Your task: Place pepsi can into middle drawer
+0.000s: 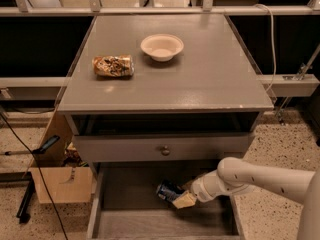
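Note:
The pepsi can (167, 190), small and blue, lies tilted inside the open middle drawer (130, 219), a wide grey box pulled out below the cabinet. My gripper (181, 198) comes in from the right on a white arm and is opening around the can, just above the drawer floor near the middle. The can's right end is hidden by the tan fingers (185, 200).
On the cabinet top (210, 79) lie a tan-and-brown patterned can (113, 66) and a white bowl (162, 46). A grey drawer front with a round knob (165, 150) sits above the open drawer. A cardboard box (57, 184) and cables stand on the floor at left.

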Motion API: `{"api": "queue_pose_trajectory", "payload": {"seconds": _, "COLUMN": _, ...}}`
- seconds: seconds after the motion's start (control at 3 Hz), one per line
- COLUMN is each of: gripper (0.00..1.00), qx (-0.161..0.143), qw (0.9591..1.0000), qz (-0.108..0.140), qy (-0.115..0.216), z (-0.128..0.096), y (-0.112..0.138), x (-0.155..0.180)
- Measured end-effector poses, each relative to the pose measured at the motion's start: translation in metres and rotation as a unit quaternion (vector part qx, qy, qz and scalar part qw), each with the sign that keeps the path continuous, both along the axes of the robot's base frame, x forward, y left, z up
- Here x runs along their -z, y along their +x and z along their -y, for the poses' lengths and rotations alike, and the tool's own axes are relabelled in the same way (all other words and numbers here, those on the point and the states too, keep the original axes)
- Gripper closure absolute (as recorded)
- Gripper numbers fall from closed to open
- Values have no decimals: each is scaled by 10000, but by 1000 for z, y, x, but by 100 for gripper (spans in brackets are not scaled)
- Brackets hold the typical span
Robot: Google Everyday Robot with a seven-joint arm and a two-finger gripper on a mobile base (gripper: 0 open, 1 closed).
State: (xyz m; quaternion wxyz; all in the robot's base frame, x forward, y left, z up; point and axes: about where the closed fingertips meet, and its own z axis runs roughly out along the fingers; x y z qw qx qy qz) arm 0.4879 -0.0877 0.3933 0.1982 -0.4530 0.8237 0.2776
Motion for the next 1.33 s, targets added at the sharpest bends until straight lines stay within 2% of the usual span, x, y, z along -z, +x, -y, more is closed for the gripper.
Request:
{"api": "queue_pose_trajectory", "payload": {"seconds": 1.0, "gripper": 11, "qx": 0, "qw": 10000, "qz": 0, "qy": 0, "z": 0, "y": 0, "x": 0}}
{"api": "queue_pose_trajectory", "payload": {"seconds": 1.33, "gripper": 0, "qx": -1, "qw": 10000, "qz": -1, "qy": 1, "z": 0, "y": 0, "x": 0}}
